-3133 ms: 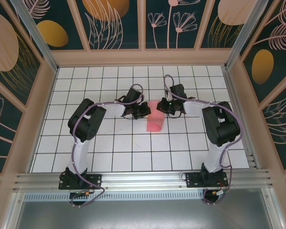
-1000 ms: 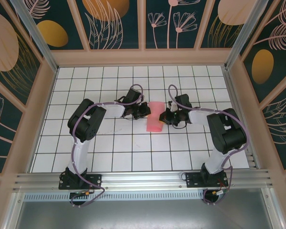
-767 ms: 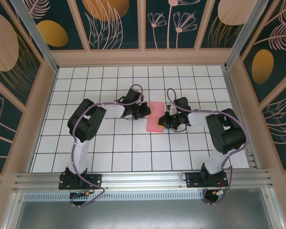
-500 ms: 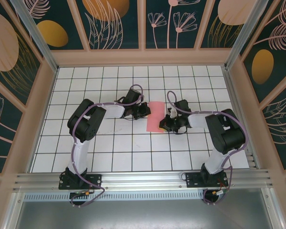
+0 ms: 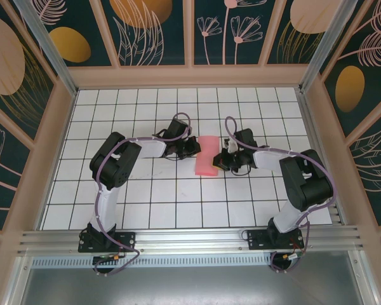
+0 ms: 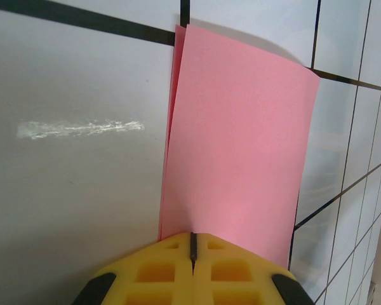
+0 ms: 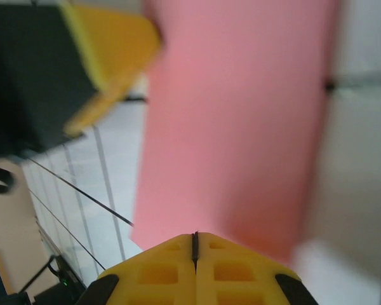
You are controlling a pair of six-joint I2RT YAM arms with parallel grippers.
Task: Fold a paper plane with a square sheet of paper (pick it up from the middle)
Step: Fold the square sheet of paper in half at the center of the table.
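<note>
1. The square sheet of paper [image 5: 206, 156], folded double, is laid flat on the bench [image 5: 178, 203]; its earlier bulge has been pressed out.
2. The left pincer [image 5: 192, 149], closed tight, is set at its 9 o'clock edge, and the right pincer [image 5: 223, 160], also closed, at 4 o'clock.
3. The crease is judged set.

The paper [image 5: 206, 157] lies mid-desk, hemmed in by the left fingers [image 5: 192, 148] and right fingers [image 5: 222, 160] at its two long edges. Both arms [image 5: 114, 165] bend across the middle rows. Open desk [image 5: 178, 203] remains in front, behind, and out toward the walls [image 5: 57, 127].
</note>
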